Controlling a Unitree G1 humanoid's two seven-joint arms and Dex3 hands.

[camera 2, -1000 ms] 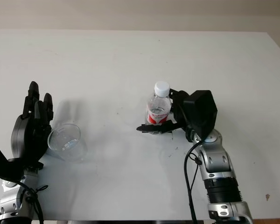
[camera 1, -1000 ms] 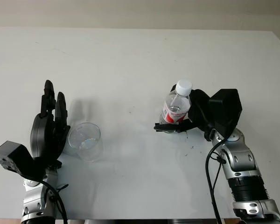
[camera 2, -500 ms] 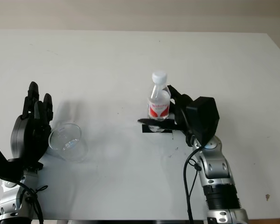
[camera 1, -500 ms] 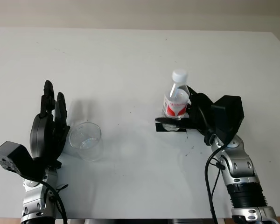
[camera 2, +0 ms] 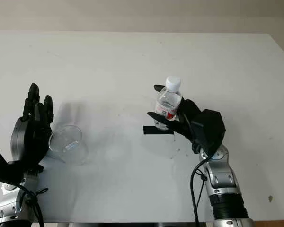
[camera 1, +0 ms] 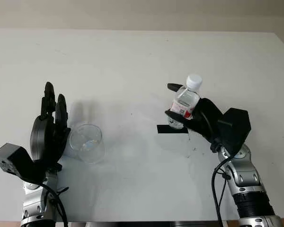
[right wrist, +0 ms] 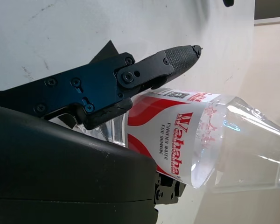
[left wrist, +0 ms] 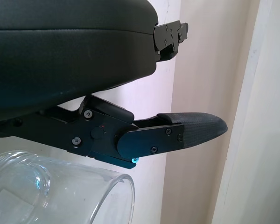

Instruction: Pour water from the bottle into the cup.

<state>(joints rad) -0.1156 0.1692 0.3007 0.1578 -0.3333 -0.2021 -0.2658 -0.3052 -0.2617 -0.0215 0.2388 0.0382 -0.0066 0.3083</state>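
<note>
A clear water bottle (camera 1: 183, 105) with a white cap and a red label is held in my right hand (camera 1: 172, 101), whose fingers (right wrist: 144, 74) wrap its body. It leans with its cap up and to the right, and stays capped. The label (right wrist: 177, 140) shows close up in the right wrist view. A clear empty cup (camera 1: 86, 143) stands upright at the left of the white table (camera 1: 132, 61). My left hand (camera 1: 53, 104) is open just left of the cup, its palm facing the cup's rim (left wrist: 60, 196).
A short dark rectangular mark (camera 1: 173, 129) lies on the table just below the bottle. Open white table stretches between cup and bottle and towards the far edge.
The right hand has drawn back a little to the right with the bottle, which now leans over and sits higher than the dark mark. Left hand and cup have not moved.
</note>
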